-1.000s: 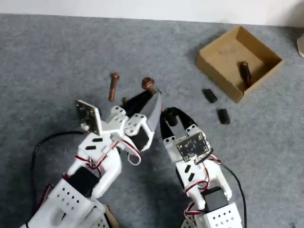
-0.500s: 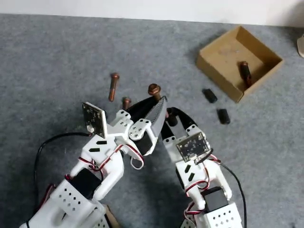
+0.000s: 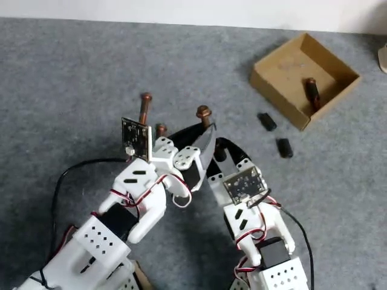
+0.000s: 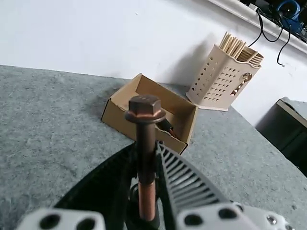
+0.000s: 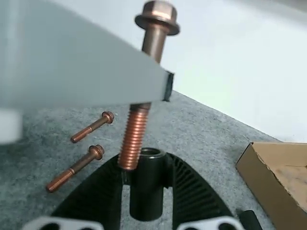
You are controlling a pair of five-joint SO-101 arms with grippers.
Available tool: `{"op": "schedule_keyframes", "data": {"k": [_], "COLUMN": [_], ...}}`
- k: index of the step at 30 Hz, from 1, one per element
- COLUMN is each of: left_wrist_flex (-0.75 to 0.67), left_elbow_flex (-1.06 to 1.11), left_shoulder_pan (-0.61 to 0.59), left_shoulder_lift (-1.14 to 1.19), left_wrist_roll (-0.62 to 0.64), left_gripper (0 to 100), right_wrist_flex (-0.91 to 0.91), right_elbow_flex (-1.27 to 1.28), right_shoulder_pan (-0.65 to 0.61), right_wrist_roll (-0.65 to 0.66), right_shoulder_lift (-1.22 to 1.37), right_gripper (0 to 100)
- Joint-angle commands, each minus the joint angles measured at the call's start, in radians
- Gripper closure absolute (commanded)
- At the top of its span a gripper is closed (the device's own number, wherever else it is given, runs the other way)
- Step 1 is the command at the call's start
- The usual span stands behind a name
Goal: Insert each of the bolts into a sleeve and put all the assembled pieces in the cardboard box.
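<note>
Insertion step, bolt to sleeve.

Bolt (image 5: 135, 136): copper-coloured, flanged hex head up, threaded end down. It was pinched at mid-shank by the left gripper (image 4: 146, 158), with both jaws pressed onto it.

Sleeve (image 5: 146, 191): black, upright, open mouth up. It was clamped between the jaws of the right gripper (image 5: 146, 165), just under the bolt.

Alignment, from the right wrist view: the threaded tip sat at the sleeve's rim, to one side of the bore and not over it. The bolt leaned slightly. Contact with the rim could not be told.

Judgement on the step:
- The tip needs a small sideways shift to centre it over the mouth.
- The shank should be brought parallel to the sleeve before lowering.
- The right gripper should hold the sleeve rigid.
- Descent should be slow, because a tip catching on the rim could tip the sleeve or twist the bolt in its grip.
- The left jaws sat just above the threads, which leaves room for the threaded part to enter before they meet the sleeve.

Surroundings, high view:
- Two loose bolts (image 3: 144, 109) lay on the grey desk (image 3: 72, 72) just beyond the left arm.
- Two loose sleeves (image 3: 267, 121) lay between the grippers and the cardboard box (image 3: 273, 96), near its wall. They will likely sit under the carry path to the box.
- One assembled piece (image 3: 312, 93) was already inside the box.
- A perforated holder (image 4: 220, 79) of wooden sticks stood behind the box.
</note>
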Motion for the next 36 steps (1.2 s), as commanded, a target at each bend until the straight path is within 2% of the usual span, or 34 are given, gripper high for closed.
{"op": "schedule_keyframes", "data": {"k": [1,14,29,36], "left_wrist_flex": [0.002,-0.083,-0.086,-0.087], "left_elbow_flex": [-0.061,-0.101,-0.104,-0.108], "left_shoulder_pan": [-0.03,-0.064,-0.068,-0.024], "left_shoulder_lift": [0.001,0.001,0.013,0.122], "left_wrist_roll": [0.008,0.006,0.011,0.084], "left_gripper": [100,100,100,100], "right_wrist_flex": [-0.002,-0.002,-0.002,-0.002], "right_elbow_flex": [0.148,0.148,0.148,0.148], "right_shoulder_pan": [-0.012,-0.013,-0.016,-0.042], "right_wrist_roll": [0.005,0.005,0.005,0.005], "right_shoulder_lift": [-0.025,-0.025,-0.025,-0.025], "right_gripper": [99.5,99.5,99.5,99.5]}}
